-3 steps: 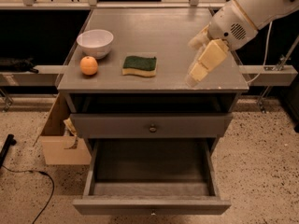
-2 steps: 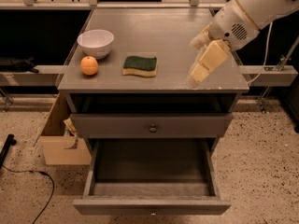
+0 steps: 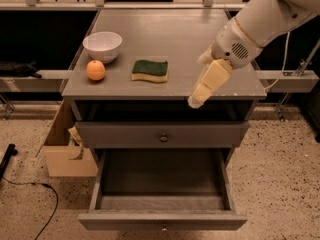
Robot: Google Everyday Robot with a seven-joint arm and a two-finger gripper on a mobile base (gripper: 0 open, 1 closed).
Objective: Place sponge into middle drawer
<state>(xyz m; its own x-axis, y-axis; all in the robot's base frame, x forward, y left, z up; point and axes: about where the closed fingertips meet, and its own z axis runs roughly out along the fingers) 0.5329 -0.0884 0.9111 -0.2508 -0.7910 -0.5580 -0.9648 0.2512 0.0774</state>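
The sponge (image 3: 150,70), yellow foam with a dark green top, lies flat on the grey cabinet top (image 3: 175,39), left of centre. The middle drawer (image 3: 162,194) is pulled out wide below, its grey inside bare. My gripper (image 3: 196,101) hangs at the right front of the cabinet top, its cream fingers pointing down and left over the front edge. It is to the right of the sponge, well apart from it, and holds nothing.
A white bowl (image 3: 102,45) and an orange fruit (image 3: 95,70) sit at the left of the top. A shut knobbed drawer front (image 3: 162,134) is above the open drawer. A cardboard box (image 3: 65,149) stands on the floor at the left.
My gripper has moved down and to the left, from over the right side of the top toward its front edge. The sponge has not moved.
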